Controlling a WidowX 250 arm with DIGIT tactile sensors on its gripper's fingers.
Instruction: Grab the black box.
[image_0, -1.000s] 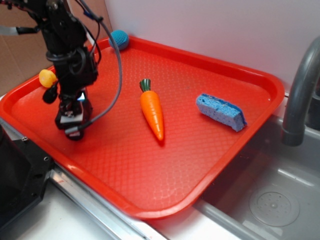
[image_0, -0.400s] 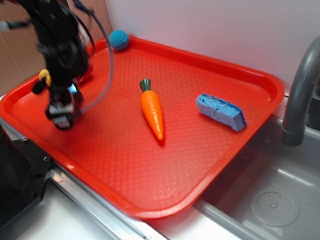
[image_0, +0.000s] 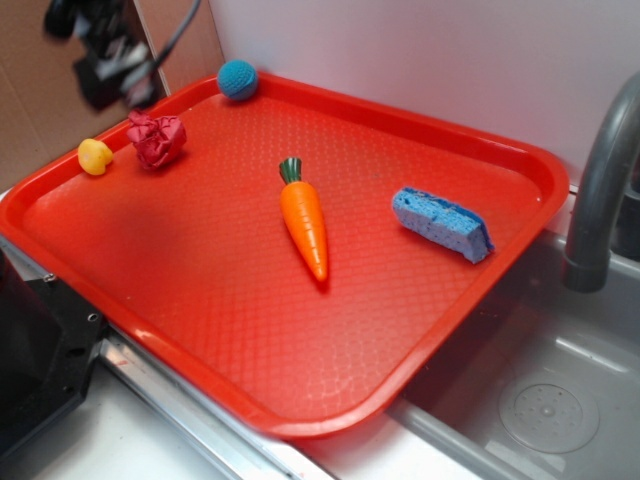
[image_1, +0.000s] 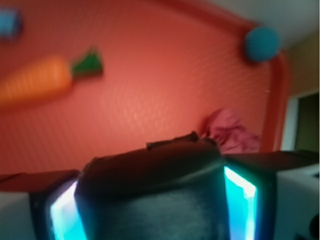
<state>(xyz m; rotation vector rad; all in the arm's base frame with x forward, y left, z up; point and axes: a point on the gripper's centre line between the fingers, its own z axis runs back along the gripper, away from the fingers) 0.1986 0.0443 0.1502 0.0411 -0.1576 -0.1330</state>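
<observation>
The black box (image_1: 150, 180) fills the lower middle of the wrist view, a matte dark block clamped between my two glowing cyan pads (image_1: 240, 200). My gripper (image_1: 150, 210) is shut on it. In the exterior view the gripper (image_0: 110, 65) is a blurred dark shape high over the back left corner of the red tray (image_0: 300, 425), well above its floor. The box cannot be made out in that blur.
On the tray lie a carrot (image_0: 305, 220), a blue sponge (image_0: 443, 224), a red cloth ball (image_0: 155, 138), a blue ball (image_0: 238, 78) and a yellow duck (image_0: 95, 156). A grey faucet (image_0: 600, 180) and sink (image_0: 540, 410) stand to the right.
The gripper has risen from the tray's left side up toward the back left, carrying the black box. The red cloth ball it was covering now shows.
</observation>
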